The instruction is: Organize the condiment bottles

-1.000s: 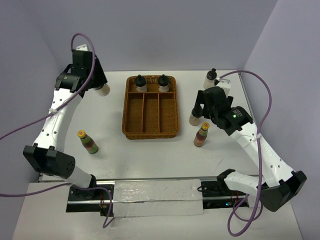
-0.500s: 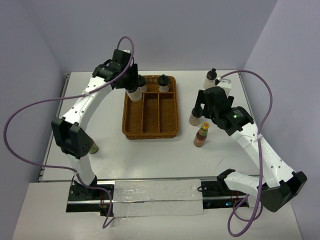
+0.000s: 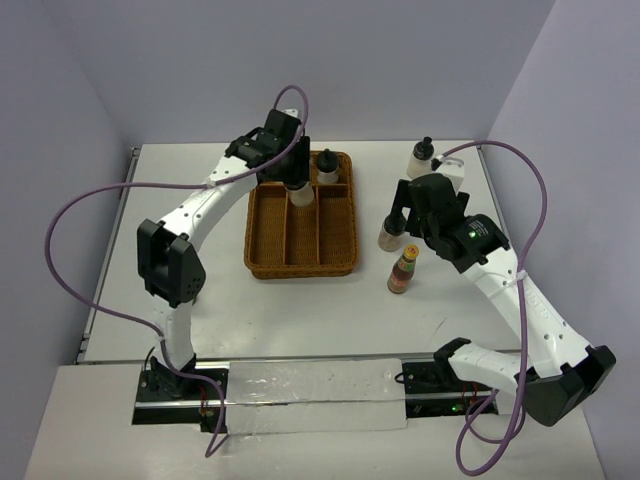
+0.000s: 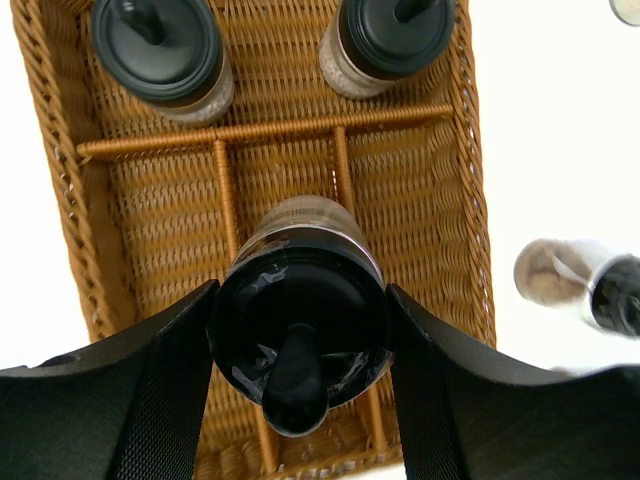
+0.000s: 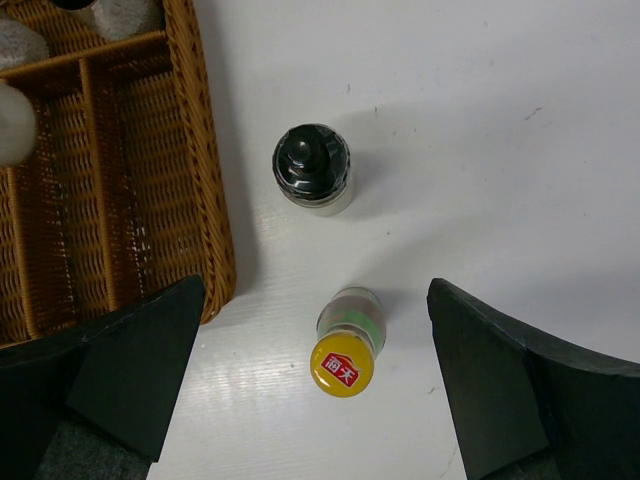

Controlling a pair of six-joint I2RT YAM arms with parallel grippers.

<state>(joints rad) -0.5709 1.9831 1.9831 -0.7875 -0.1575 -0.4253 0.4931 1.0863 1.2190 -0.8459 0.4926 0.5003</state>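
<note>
Left tool (image 4: 300,305) swung over tray (image 4: 160,210) | black-capped bottle (image 4: 300,345) gripped in it (upright)

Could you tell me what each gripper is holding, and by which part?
Left gripper holds a black-capped bottle by its cap; right gripper holds nothing.

Two bottles (image 4: 165,55) stand inside the tray (image 4: 470,200), far end.

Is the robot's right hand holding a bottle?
No, the right gripper is wide open, and the yellow-capped bottle stands on the table clear of its fingers, touched by neither.
</note>
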